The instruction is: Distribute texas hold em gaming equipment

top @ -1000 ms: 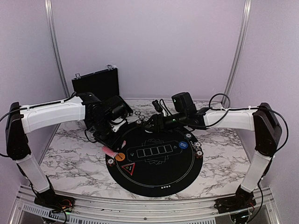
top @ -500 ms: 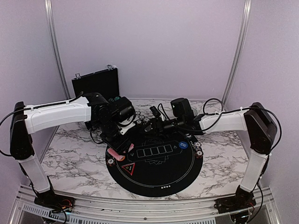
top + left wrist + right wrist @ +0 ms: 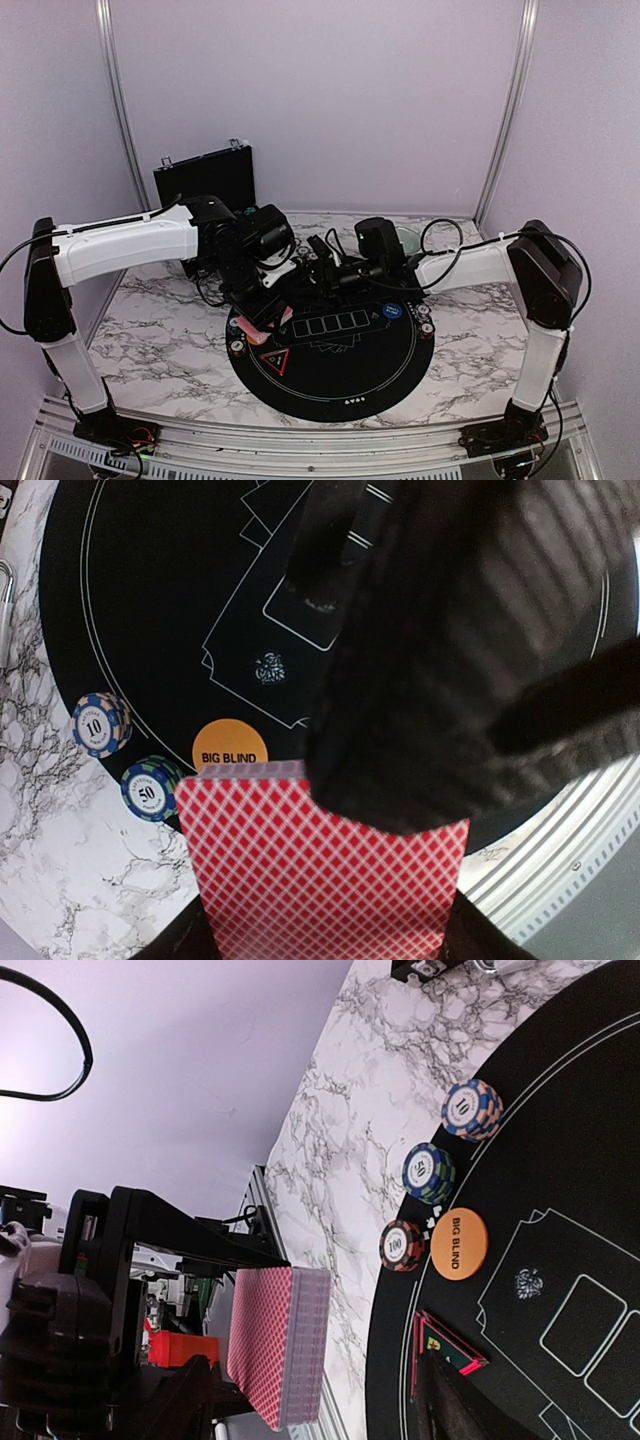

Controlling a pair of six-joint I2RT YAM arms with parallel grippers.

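Step in hand: dealing, by my reading; the two arms meet over the far left of the round black mat [image 3: 340,372] on the table [image 3: 150,345]
Left end effector [image 3: 325,938]: clamped on the deck of cards [image 3: 320,875], held in the air above the mat's edge
Right end effector [image 3: 318,1402]: fingers apart, right beside the deck, gripping nothing that I can see
Next move: likely pinch the top card alone and slide it off against a firm left grip, then carry it to a seat on the mat
Left wrist view only: the deck's red lattice back, half hidden by a dark blur, with the orange disc [image 3: 230,756] and two chip stacks [image 3: 101,723] below
Right wrist view only: the deck edge-on, showing its thickness, plus a third chip stack [image 3: 403,1245]
Top view only: blue disc [image 3: 392,312] on the mat's right, black case [image 3: 205,178] behind
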